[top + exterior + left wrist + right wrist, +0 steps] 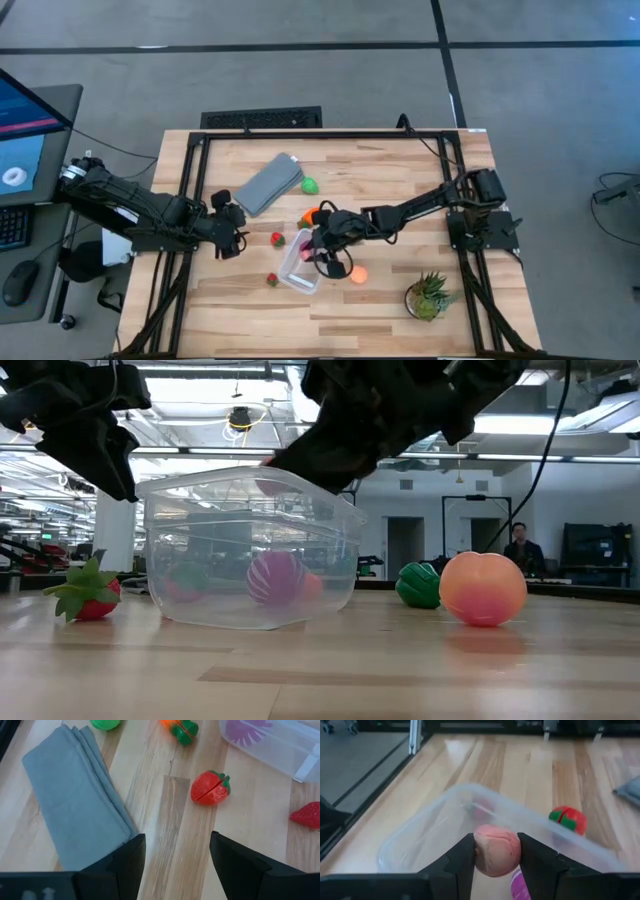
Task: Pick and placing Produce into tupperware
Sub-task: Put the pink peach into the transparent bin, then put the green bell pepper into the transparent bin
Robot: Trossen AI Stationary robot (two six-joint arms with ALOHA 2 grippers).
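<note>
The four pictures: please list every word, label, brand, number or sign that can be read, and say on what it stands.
None can be read.
The monitor at the table's left edge shows coloured shapes, no legible text.
The tupperware, the grey cloth and the toy produce carry no visible print.

Light wood plank counter (200, 300), black frame rails along edges. Directly on it: folded grey cloth (268, 184) toward far side; light green piece (310, 185) just beside cloth; clear tupperware (300, 262) near centre; strawberry (277, 239) and second strawberry (271, 280) left of tupperware; orange-pink ball (359, 274) right of it; spiky potted plant (430, 296) at near right corner.
</note>
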